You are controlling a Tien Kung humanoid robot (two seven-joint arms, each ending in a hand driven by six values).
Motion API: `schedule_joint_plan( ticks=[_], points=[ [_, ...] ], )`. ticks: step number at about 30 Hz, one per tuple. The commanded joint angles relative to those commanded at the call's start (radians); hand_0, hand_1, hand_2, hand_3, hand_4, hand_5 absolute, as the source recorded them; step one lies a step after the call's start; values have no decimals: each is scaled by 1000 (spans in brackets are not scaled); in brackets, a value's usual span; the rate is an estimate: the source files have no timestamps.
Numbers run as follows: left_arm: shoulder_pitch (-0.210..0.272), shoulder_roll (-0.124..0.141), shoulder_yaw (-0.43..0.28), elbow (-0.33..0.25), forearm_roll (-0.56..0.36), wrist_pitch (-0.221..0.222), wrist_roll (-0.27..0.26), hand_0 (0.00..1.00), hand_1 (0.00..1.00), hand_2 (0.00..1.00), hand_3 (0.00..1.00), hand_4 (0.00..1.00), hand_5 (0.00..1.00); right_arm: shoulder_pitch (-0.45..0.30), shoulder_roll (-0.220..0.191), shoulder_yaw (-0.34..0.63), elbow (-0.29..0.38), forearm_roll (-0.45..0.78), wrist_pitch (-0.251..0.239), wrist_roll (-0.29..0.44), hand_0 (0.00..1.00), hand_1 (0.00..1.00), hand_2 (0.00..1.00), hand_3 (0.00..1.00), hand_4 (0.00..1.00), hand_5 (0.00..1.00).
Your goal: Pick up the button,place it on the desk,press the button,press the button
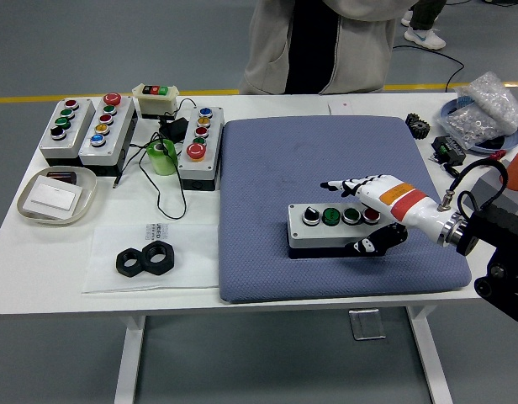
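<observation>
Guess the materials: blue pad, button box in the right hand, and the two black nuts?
Blue pad: probably foam or fabric, matte, with a dotted weave.
Button box: looks like grey moulded plastic, smooth, black base.
Black nuts: possibly plastic, matte; cannot tell for sure.

The right hand [370,195] is covered by a white shell marked with an orange and a red band; its fingers [341,185] are white with black joints. A silver wrist collar, a black cable loop and a black forearm are fitted behind it.
</observation>
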State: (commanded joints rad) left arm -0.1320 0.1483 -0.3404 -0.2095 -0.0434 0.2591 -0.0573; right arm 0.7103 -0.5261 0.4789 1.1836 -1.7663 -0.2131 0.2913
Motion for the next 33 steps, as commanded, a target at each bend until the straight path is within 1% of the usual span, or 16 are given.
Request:
schedule_joint_plan(
  ticks=[1, 6, 10, 12, 18, 21, 22, 23, 24, 25, 27, 28, 29, 30, 31, 33],
  points=[
    [0, 0, 0, 0, -1, 0, 0, 763, 826, 860, 826, 626, 998, 0, 0, 0, -1, -1, 1, -1, 877, 808, 928, 982, 889, 52],
    [0, 0, 0, 0, -1, 0, 0, 763, 826, 860, 826, 626, 998, -4, -5, 6, 12, -2, 6, -4, 877, 808, 928, 982, 889, 52],
    [0, 0, -2, 1, 2, 0, 0, 763, 826, 860, 826, 627, 998, -16, -17, 21, 45, -1, 11, -4, 889, 811, 936, 985, 889, 53],
    [0, 0, 0, 1, -1, -1, -1, 763, 826, 860, 826, 627, 998, -28, -34, 34, 84, 8, 22, -9, 889, 811, 936, 985, 889, 53],
    [-1, 1, 0, 1, 0, -2, -1, 763, 826, 860, 826, 627, 998, -50, -69, 62, 189, 42, 48, -26, 894, 819, 942, 996, 905, 57],
    [-2, 1, 0, 1, 0, -2, -1, 762, 826, 860, 826, 627, 998, -65, -80, 86, 229, 70, 49, -29, 904, 824, 951, 998, 908, 59],
    [-2, 1, 1, 1, -1, -2, -2, 762, 826, 860, 826, 627, 998, -74, -86, 106, 251, 92, 45, -32, 904, 824, 951, 998, 908, 59],
    [-2, 1, 1, 1, -2, -2, -2, 762, 826, 860, 826, 627, 998, -78, -88, 114, 259, 100, 41, -35, 904, 824, 951, 998, 908, 59],
    [-3, 1, 2, 1, -3, -2, -3, 762, 826, 860, 826, 627, 998, -85, -93, 131, 275, 117, 22, -43, 904, 824, 951, 998, 908, 59],
    [-3, 1, 2, 1, -3, -2, -3, 761, 826, 860, 826, 627, 998, -90, -96, 142, 283, 126, 8, -44, 876, 795, 898, 969, 901, 77],
    [-3, 1, 2, 1, -3, -2, -3, 761, 826, 860, 826, 627, 998, -96, -101, 161, 287, 128, -35, -28, 876, 795, 898, 969, 901, 77],
    [-3, 1, 2, 1, -3, -2, -3, 761, 826, 860, 826, 627, 998, -97, -101, 163, 287, 128, -42, -27, 876, 795, 898, 969, 901, 77],
    [-3, 2, 3, 1, -4, -2, -3, 761, 826, 860, 826, 627, 998, -101, -104, 176, 283, 109, -73, -26, 876, 795, 898, 969, 901, 77],
    [-3, 2, 3, 1, -4, -2, -3, 761, 826, 860, 826, 627, 998, -105, -108, 186, 281, 104, -94, -31, 876, 795, 898, 969, 901, 77],
    [-3, 2, 3, 1, -4, -2, -3, 760, 827, 860, 825, 630, 998, -108, -110, 192, 279, 102, -112, -36, 504, 403, 465, 790, 554, 2],
    [-3, 2, 2, 1, -3, -2, -3, 760, 827, 860, 825, 630, 998, -120, -115, 214, 275, 100, -135, -51, 504, 403, 465, 790, 554, 2]
  ],
)
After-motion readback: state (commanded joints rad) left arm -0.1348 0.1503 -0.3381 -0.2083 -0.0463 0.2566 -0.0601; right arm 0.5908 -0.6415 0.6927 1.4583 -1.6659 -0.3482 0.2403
